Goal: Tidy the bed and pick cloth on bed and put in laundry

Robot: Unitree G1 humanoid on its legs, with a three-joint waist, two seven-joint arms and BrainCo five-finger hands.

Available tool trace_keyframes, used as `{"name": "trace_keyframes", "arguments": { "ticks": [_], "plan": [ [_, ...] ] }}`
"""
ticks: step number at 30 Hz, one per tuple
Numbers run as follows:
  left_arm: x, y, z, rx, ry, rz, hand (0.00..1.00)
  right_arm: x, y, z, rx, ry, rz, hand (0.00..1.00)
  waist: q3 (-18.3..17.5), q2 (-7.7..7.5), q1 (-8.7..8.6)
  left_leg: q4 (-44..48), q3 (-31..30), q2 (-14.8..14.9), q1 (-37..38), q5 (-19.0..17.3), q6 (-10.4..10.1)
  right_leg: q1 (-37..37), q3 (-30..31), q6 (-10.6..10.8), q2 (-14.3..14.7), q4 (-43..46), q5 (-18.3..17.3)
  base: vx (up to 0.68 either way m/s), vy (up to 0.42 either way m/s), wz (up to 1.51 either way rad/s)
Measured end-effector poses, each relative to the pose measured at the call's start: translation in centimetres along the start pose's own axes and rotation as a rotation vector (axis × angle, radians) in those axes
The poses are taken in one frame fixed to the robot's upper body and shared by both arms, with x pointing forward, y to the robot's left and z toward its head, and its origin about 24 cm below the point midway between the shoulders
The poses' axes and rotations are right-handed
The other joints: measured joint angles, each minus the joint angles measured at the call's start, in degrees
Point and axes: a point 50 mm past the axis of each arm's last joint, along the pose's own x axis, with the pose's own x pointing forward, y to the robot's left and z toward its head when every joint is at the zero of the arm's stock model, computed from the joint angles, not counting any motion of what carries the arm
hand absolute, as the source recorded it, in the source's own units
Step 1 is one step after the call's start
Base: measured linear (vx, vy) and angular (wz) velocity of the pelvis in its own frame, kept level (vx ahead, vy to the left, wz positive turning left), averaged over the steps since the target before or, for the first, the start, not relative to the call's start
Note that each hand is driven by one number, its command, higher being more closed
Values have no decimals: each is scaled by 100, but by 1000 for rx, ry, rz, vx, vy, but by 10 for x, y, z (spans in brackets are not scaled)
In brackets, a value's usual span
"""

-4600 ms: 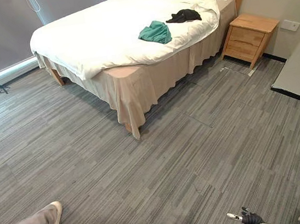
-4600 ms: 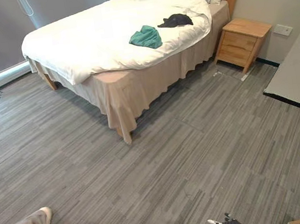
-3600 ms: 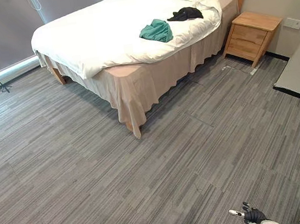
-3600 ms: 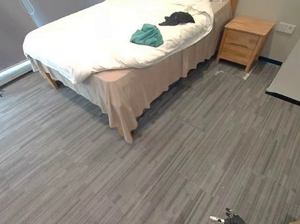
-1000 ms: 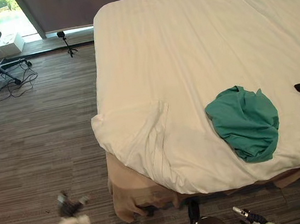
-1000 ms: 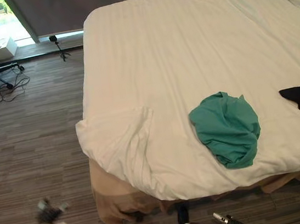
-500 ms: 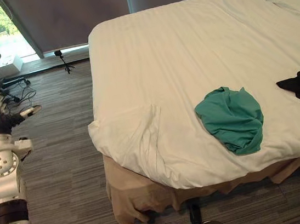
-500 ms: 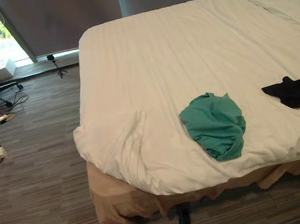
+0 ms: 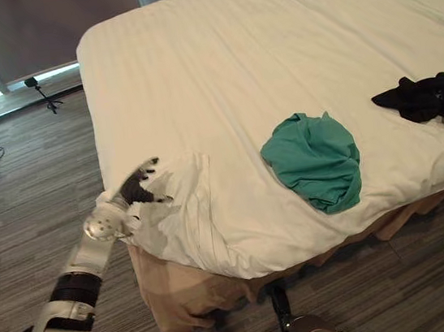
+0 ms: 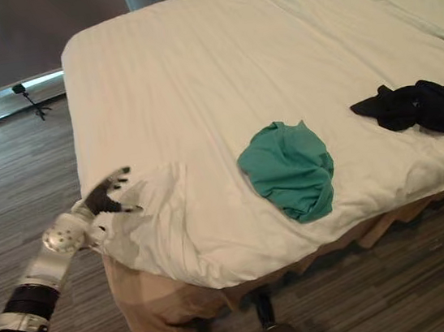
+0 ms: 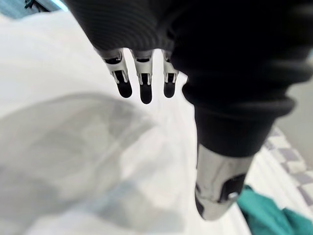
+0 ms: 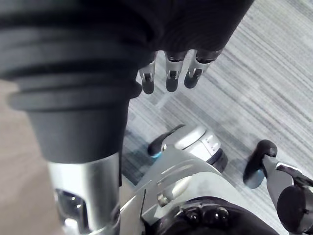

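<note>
Bed-tidying is the step in hand. The left hand (image 9: 139, 189), fingers straight and open, lies at the turned-back duvet corner (image 9: 184, 204) on the bed's (image 9: 224, 59) near left corner. Next, I judge, it must pinch that flap and draw it flat. The teal garment (image 9: 313, 160) lies by the near edge and the black garment (image 9: 426, 98) by the right edge. The right hand (image 12: 170, 78) hangs open over the floor.

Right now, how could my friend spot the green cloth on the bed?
Find the big white bed. Near its front edge, about midway along, lies a crumpled teal cloth. The other loose cloth, to its right, is black, so colour settles it.
</note>
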Motion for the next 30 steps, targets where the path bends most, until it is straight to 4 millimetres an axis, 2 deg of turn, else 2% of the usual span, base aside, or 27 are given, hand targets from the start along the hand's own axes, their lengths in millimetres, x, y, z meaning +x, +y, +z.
{"name": "trace_keyframes", "arguments": {
  "ticks": [4,8,13,17,20,21,22,25,27,28,30],
  "plan": [
    [9,-4,8,66,3,-27,100,2,0,15,-58,-23,9,0,186,44,-50,26,3,-18,-21,0,0,-1,-1,3,-28,-7,0,-31,5,1],
    [15,-12,13,181,18,-58,100,3,2,25,-91,-41,16,0,208,56,-73,73,-5,-36,-201,0,0,-133,-8,30,-75,-24,-3,-59,-3,6],
    [23,-7,14,303,74,-68,100,6,11,43,-142,-92,43,0,268,106,-155,67,14,-42,-186,-3,1,-90,3,47,-76,-24,-14,-48,-8,-1],
    [22,-12,10,336,78,-73,100,7,13,48,-170,-102,50,0,291,151,-154,64,8,-35,-184,-3,1,-77,-22,64,-73,-22,-28,-5,-3,1],
    [16,-20,-1,322,87,-95,100,6,7,51,-197,-95,39,0,335,220,-142,70,-18,-14,-79,-2,1,62,-78,78,-71,11,-69,1,0,9],
    [6,-23,-13,275,102,-94,100,5,2,52,-203,-89,30,0,325,263,-141,85,-30,-6,-12,0,1,160,-117,87,-75,12,-116,6,10,14],
    [-1,-27,-23,244,117,-95,0,4,-1,53,-206,-88,22,0,325,295,-140,95,-62,3,13,2,2,223,-168,86,-84,13,-152,0,9,22],
    [-21,-34,-45,170,160,-91,0,4,-4,52,-205,-79,16,0,320,303,-68,210,-186,23,-4,24,-25,331,-278,94,-127,14,-196,-9,4,24],
    [-48,-46,-76,80,254,-95,0,4,-4,50,-200,-65,15,0,305,306,88,280,-252,31,9,105,-31,475,-432,106,-177,12,-270,-22,-4,36],
    [-56,-50,-84,63,282,-96,0,4,-4,49,-198,-63,16,0,297,300,123,279,-312,29,7,128,-34,503,-481,100,-191,12,-288,-14,-9,37],
    [-91,-72,-121,-42,434,-107,0,5,-5,45,-190,-39,10,0,184,268,330,271,-411,27,-11,196,-38,544,-589,83,-201,11,-333,-4,-17,29]
  ]
}}
